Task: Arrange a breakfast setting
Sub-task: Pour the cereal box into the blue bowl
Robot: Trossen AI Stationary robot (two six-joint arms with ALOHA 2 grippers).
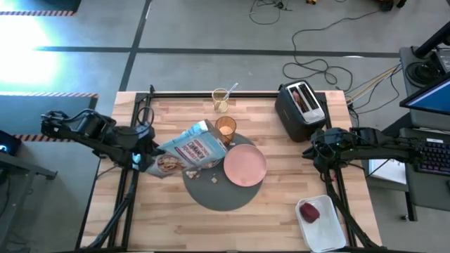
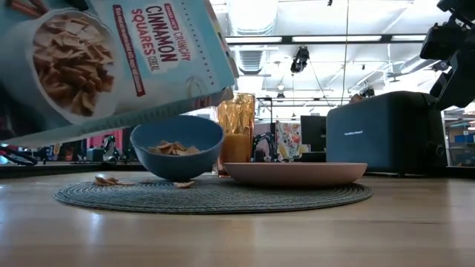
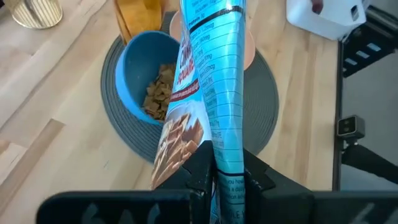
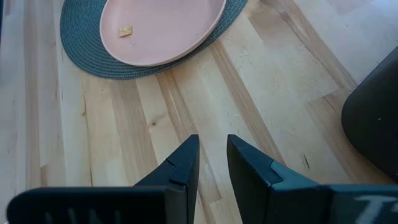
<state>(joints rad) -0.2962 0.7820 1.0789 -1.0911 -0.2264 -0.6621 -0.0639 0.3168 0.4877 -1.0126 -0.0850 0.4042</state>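
Tilted over the small blue bowl [image 3: 146, 78] on the round dark-grey mat [image 1: 211, 193] at the table's middle: a cinnamon cereal box [image 1: 190, 149], long axis running from the left edge toward the centre, open end lowest above the bowl. Clamped at its base by the left gripper [image 3: 217, 180]. Cereal squares in the bowl, a few spilled on the mat. Touching the bowl's far side, an amber tumbler [image 1: 226, 128]; just beside, a pink plate [image 1: 245, 166] bearing one crumb. Black toaster [image 1: 300, 109] at the far right edge, toast in its slot. White tray [image 1: 325, 228] at the near right corner, red apple [image 1: 309, 211] inside. Right gripper [image 4: 212, 163] near the right edge beside the toaster, fingers narrowly parted on nothing
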